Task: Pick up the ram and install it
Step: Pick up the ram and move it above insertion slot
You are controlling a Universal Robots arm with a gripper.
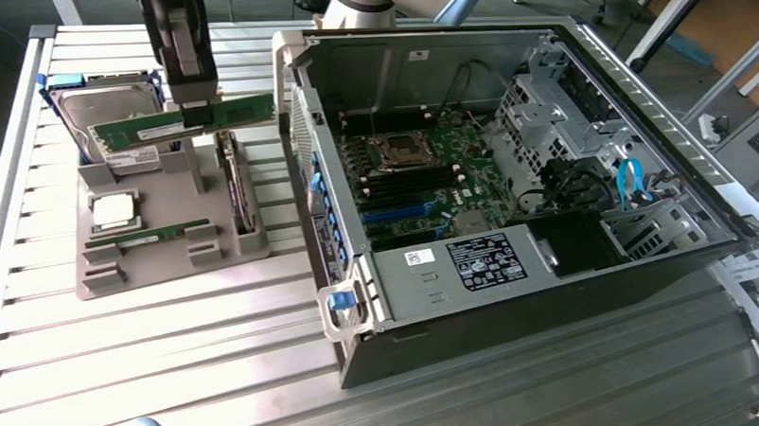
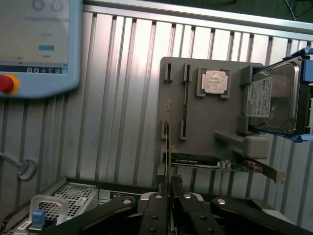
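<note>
Exterior view: black gripper [image 1: 195,113] pressed together on the long, slim green ram stick with black chips [image 1: 180,125], pinching it near the middle, up in the air with the grey plastic tray [image 1: 164,202] below. Wrist view: thin ram edge-on between the fingers [image 2: 160,196]. Likely light, stiff, easy to crack; best held by its flat sides.

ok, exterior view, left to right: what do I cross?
CPU chip → claw gripping the ram → upright expansion card → motherboard CPU socket → blue cable
</note>
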